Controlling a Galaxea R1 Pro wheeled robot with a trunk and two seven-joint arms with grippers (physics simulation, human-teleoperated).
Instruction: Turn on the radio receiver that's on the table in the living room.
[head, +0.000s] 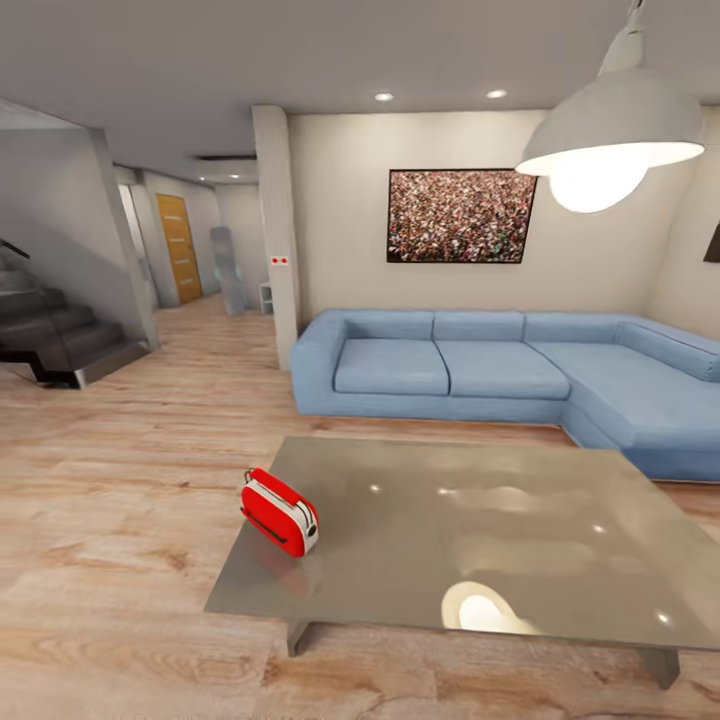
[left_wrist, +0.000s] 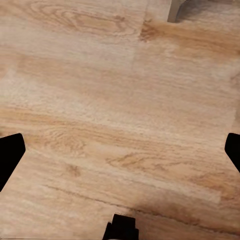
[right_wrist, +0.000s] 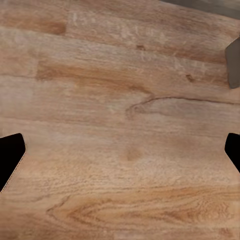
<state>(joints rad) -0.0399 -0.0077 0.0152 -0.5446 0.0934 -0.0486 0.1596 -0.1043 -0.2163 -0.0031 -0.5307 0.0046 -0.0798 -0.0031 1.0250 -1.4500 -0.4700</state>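
Observation:
The red radio receiver (head: 279, 511), with its white edge band and thin handle, stands on the near left part of the table (head: 480, 540), close to the left edge. The table's glossy grey top mirrors the lamp. In the left wrist view my left gripper (left_wrist: 120, 155) hangs over bare wood floor, its black fingertips (left_wrist: 10, 156) far apart and nothing between them. In the right wrist view my right gripper (right_wrist: 120, 155) is just as wide open above the planks. Both look down at floor beside the table's legs.
A blue sectional sofa (head: 500, 370) runs behind the table and wraps round its right side. A white pendant lamp (head: 612, 130) hangs at upper right. A pillar (head: 277, 230), stairs (head: 50, 335) and a hallway lie to the left. A grey table leg (right_wrist: 233, 62) shows near the right gripper.

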